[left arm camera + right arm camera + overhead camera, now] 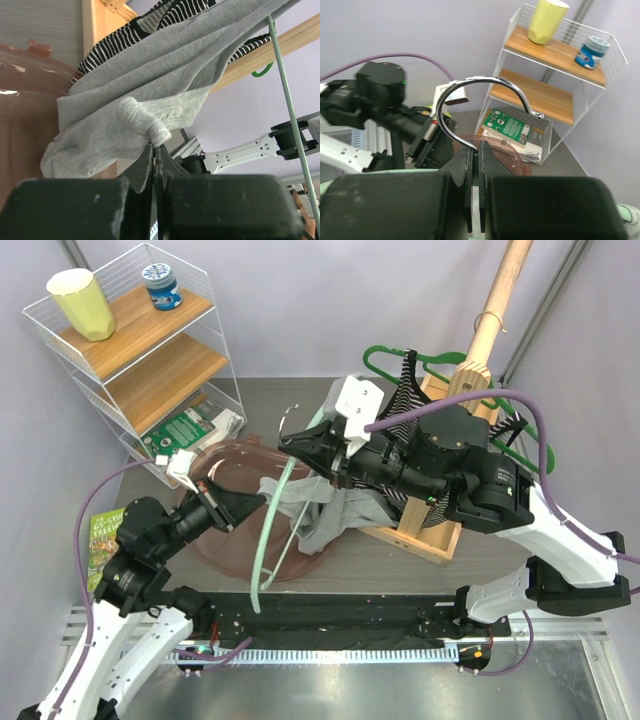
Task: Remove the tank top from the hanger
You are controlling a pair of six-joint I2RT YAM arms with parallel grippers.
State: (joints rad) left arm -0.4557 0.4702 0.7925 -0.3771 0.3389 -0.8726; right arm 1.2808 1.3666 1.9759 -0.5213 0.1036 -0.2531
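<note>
The left gripper (154, 151) is pinched tight on a bunched bit of the grey tank top (150, 90). The right gripper (476, 150) squeezes the hanger (480, 79) just under its hook. The top droops, crumpled, from the hanger between both arms.

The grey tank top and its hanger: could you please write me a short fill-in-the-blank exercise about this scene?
1. The left gripper is shut on a fold of the ___ cotton tank top.
2. The chrome hook of the pale green hanger is clamped by the ___ gripper.
3. The pale yellow cup stands on the ___ shelf of the white wire rack.
Missing words: grey; right; top.
</note>
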